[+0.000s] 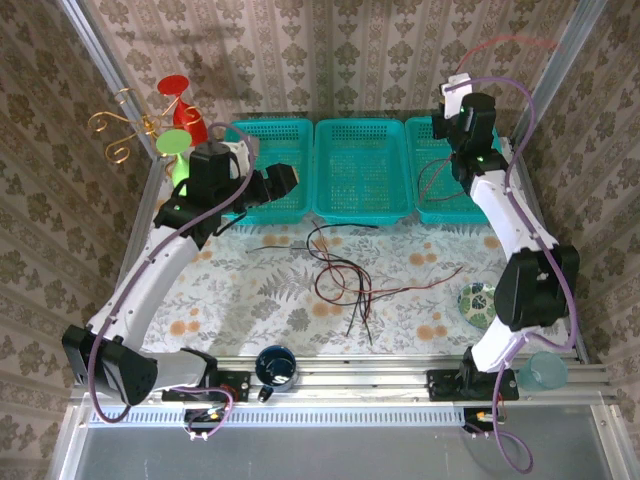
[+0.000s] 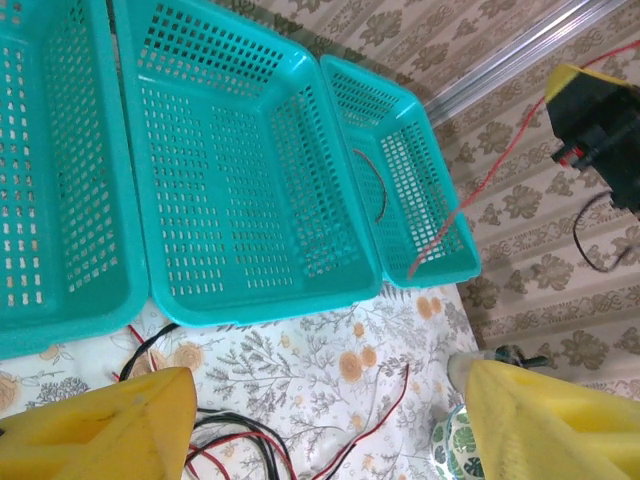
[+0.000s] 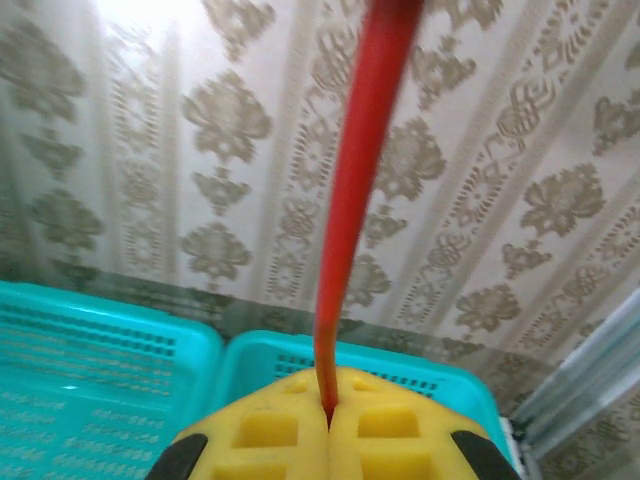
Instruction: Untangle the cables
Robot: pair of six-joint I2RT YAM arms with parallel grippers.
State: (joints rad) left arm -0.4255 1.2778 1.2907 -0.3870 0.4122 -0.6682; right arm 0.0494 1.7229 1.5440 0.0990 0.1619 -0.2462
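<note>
Blue mug: sat closest, on the near rail just by the left arm's base.
Green round thing: near right on the tablecloth, right up against the right arm.
Loose cables: black and red ones lay crossed in a heap mid-table, well apart from both claws.
Left claw: hung over the left basket, yellow fingers spread wide, gripping nothing; the heap lay below, nearer than it.
Baskets: three teal ones in a row at the far edge, with the middle basket between the claws.
Black cable: curled inside the right basket.
Right claw: up high above that basket, pinched tight on the red cable, whose loose end dangled down at the basket's rim.
</note>
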